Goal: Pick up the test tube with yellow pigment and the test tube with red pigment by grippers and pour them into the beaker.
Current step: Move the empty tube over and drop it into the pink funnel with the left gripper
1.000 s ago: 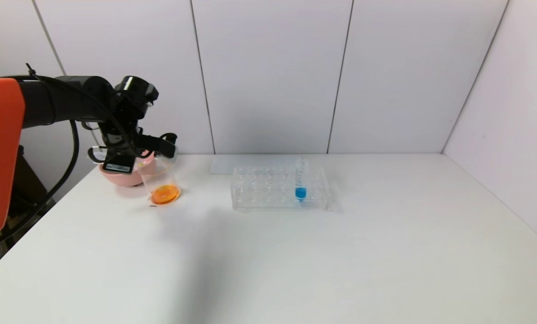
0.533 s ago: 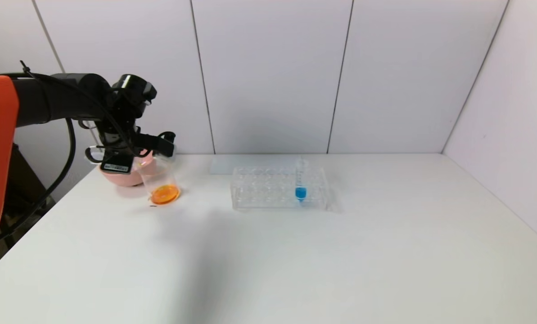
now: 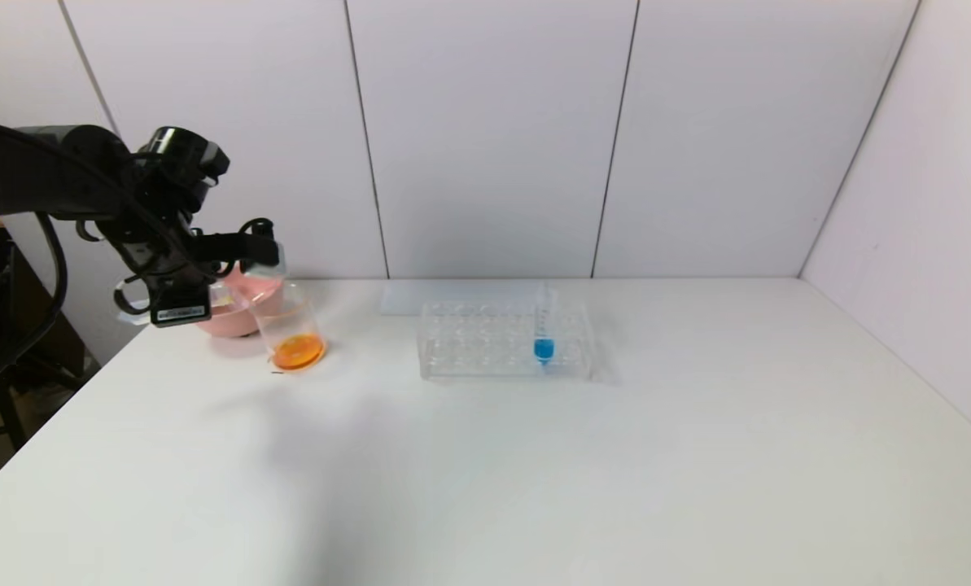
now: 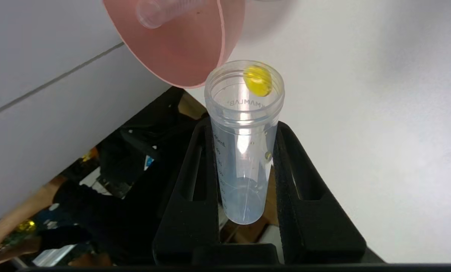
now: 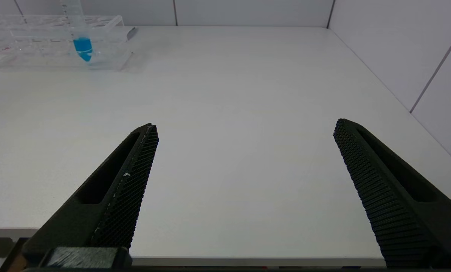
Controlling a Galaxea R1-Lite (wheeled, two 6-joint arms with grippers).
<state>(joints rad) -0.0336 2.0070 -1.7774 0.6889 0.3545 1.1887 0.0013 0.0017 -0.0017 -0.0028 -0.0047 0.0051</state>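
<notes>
- At the upper left of the head view, the left gripper (image 3: 267, 254) hangs above the pink bowl (image 3: 237, 313) and the beaker (image 3: 290, 325), its black arm reaching in from the left edge of the frame.
- Centre of the left wrist view: the left gripper (image 4: 244, 151) has its two black fingers (image 4: 195, 189) pinching the test tube with yellow pigment (image 4: 244, 143); the tube is nearly empty, with one yellow drop (image 4: 258, 80) clinging inside its open mouth.
- Top of the left wrist view: the pink bowl (image 4: 195, 49) lies just beyond the tube's mouth, and a second clear tube (image 4: 161, 9) rests inside it.
- Left of centre in the head view, the beaker stands on the white table (image 3: 534, 456), touching or just in front of the pink bowl; a layer of orange liquid (image 3: 298, 351) covers its bottom.
- Middle of the head view: a clear tube rack (image 3: 504, 340) holds one upright tube with blue liquid (image 3: 543, 334); the same pair appears at the upper left of the right wrist view.
- Lower part of the right wrist view: the right gripper (image 5: 246, 130) hovers over bare table at the near edge, its fingers (image 5: 130, 181) spread wide with nothing between them, well apart from the rack.
</notes>
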